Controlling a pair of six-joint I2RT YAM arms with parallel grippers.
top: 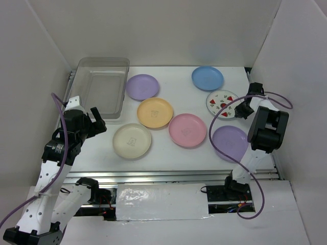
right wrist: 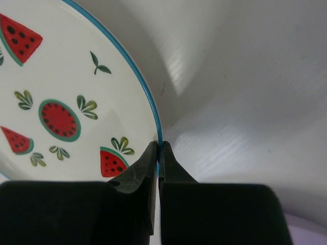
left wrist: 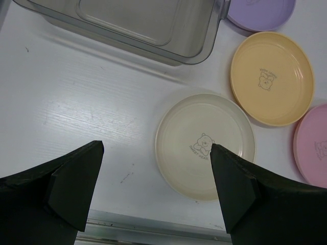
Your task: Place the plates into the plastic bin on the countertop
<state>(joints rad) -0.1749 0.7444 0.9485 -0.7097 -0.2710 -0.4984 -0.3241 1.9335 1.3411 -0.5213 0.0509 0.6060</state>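
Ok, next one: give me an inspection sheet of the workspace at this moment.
Surface: white countertop, no spills seen.
Job's things: plastic bin far left, empty; seven plates outside it: far lilac plate, blue plate, yellow-orange plate, pink plate, cream plate, near lilac plate, fruit-print plate.
Clutter: nothing seen.
Grippers: left gripper open, near the cream plate; right gripper shut on the fruit-print plate's rim.
Cables: left purple cable; right purple cable crosses the near lilac plate in the top view.
Surroundings: white walls; metal rail at the near edge.

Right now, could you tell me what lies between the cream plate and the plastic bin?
Only bare countertop separates the cream plate and plastic bin; the left wrist view shows it.
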